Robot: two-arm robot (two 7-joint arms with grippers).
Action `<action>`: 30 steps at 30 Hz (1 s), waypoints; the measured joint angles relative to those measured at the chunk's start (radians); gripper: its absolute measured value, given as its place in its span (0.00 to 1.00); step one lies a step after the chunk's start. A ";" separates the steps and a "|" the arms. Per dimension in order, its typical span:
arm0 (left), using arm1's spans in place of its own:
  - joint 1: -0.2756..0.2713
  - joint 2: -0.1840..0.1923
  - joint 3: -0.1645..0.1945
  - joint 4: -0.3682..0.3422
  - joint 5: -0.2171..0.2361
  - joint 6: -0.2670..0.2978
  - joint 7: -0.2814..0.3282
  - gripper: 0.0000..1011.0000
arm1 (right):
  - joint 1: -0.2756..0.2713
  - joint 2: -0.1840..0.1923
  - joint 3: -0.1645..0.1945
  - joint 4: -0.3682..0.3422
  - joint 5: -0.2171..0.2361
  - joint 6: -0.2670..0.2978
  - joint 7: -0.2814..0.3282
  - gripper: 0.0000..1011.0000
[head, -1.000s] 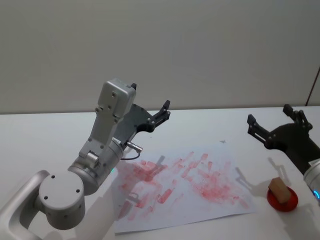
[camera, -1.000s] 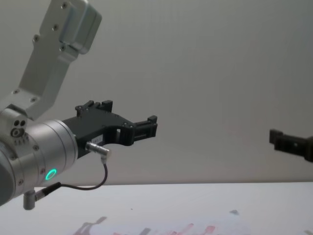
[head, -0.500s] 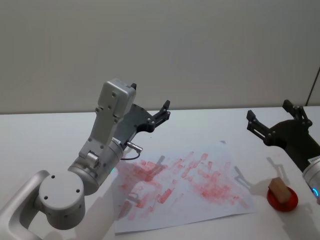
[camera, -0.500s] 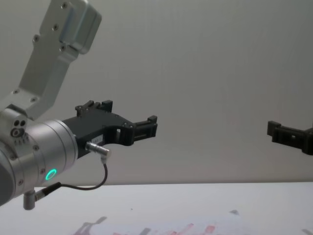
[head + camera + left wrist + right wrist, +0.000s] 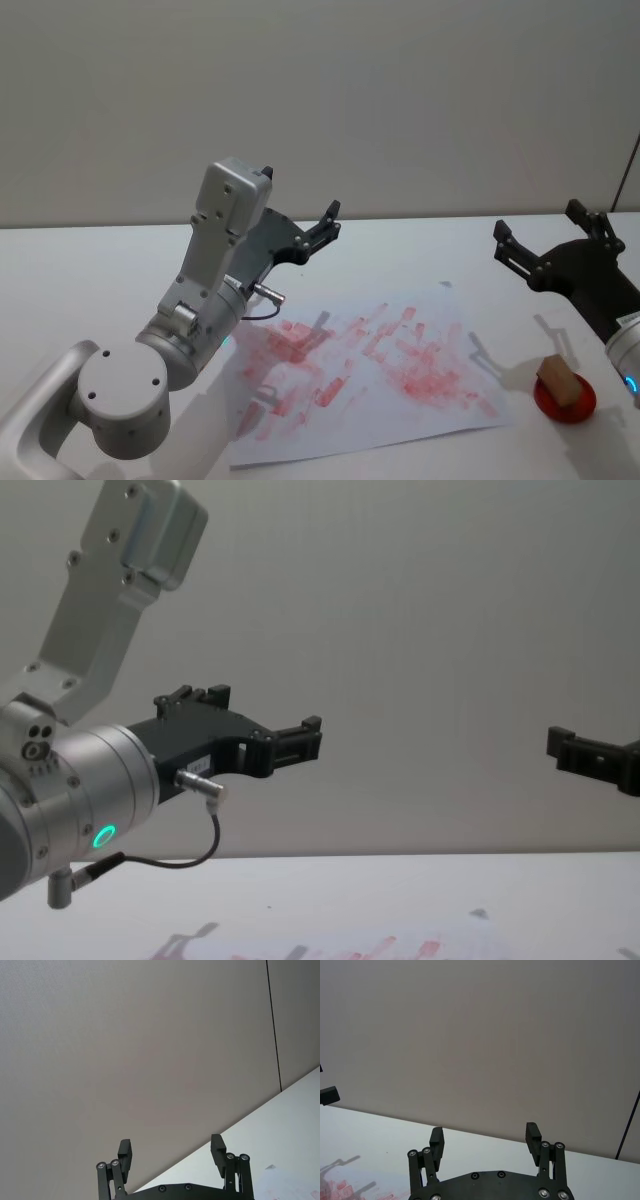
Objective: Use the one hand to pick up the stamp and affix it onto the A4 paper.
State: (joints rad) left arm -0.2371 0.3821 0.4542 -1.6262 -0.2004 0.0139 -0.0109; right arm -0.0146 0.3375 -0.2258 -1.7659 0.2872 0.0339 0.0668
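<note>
Nearest you, right side: the small tan wood-look block stamp (image 5: 559,380) sits tilted on a round red ink pad (image 5: 566,405). It's just off the near-right corner of the thin white A4 paper sheet (image 5: 330,435), not touching it. The sheet lies flat mid-table, already covered w/ red-pink marks. Nothing pins it down.

Handling, my read: the stamp is prob. light and rigid, so a modest squeeze will do. Take it across its two long sides, high on the block, clear of the inked face. It leans, so match the tilt or it may twist btwn the fingers. The pad may cling and lift w/ it. The paper is flimsy, so press straight down and lift straight up, else it drags or comes up w/ the stamp.

Farther back on the right, the black ribbed right gripper (image 5: 538,226) on its silver-grey arm hangs in the air beyond the stamp. It's spread wide w/ nothing held. It points toward the far wall, so you'd need to tip it down first.

Left side, the black left gripper (image 5: 171,1146) is parked raised off the table, also wide apart and empty.
</note>
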 joint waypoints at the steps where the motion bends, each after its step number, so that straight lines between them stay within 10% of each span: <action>1: 0.000 0.000 0.000 0.000 0.000 0.000 0.000 0.99 | 0.000 0.000 0.000 0.000 0.000 0.000 0.000 0.99; 30: 0.000 0.000 0.000 0.000 0.000 0.000 0.000 0.99 | -0.221 0.095 0.030 -0.118 0.090 0.108 -0.120 0.99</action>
State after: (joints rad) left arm -0.2371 0.3821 0.4542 -1.6262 -0.2004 0.0139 -0.0109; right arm -0.2353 0.4320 -0.1955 -1.8840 0.3770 0.1417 -0.0534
